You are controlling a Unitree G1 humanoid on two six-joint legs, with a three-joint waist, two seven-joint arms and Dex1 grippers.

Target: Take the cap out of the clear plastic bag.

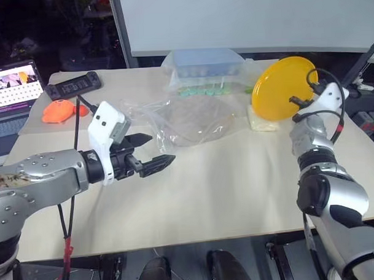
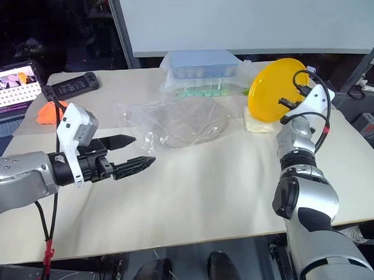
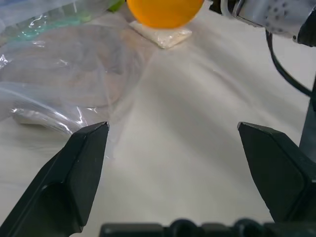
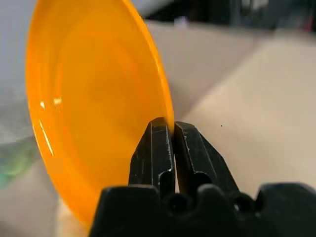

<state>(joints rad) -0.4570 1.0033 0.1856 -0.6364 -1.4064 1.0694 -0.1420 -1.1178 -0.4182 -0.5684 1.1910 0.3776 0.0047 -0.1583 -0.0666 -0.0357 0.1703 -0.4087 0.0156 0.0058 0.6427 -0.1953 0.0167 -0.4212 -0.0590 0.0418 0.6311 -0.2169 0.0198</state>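
Where the bag (image 1: 185, 120) lies, on the middle of the table (image 1: 237, 181) toward its far side, a crinkled, colourless film is seen, flattened and glinting along its folds. Through the film a rounded, pale tan shape is made out, taken to be the cap (image 3: 74, 74); its seams and brim cannot be told, and it is seen lying flat inside the bag. Just behind the bag a blue-lidded box (image 1: 208, 64) in its own clear wrap is placed, with green pieces at its near edge.

The left gripper (image 1: 152, 151) is held above the table just short of the bag's near left corner, its two black fingers spread wide and nothing between them; in the left wrist view the bag's edge is seen just beyond one fingertip (image 3: 91, 148).

To the right of the bag a yellow disc (image 1: 283, 87) is held up on edge, tilted, above a small pale packet (image 1: 262, 121). The right gripper (image 4: 173, 129) is pressed together on the disc's rim, which is pinched between its fingers.

At the far left of the table an orange object (image 1: 60, 110) and a black controller (image 1: 71, 86) are set, with a laptop (image 1: 12, 91) beside them.
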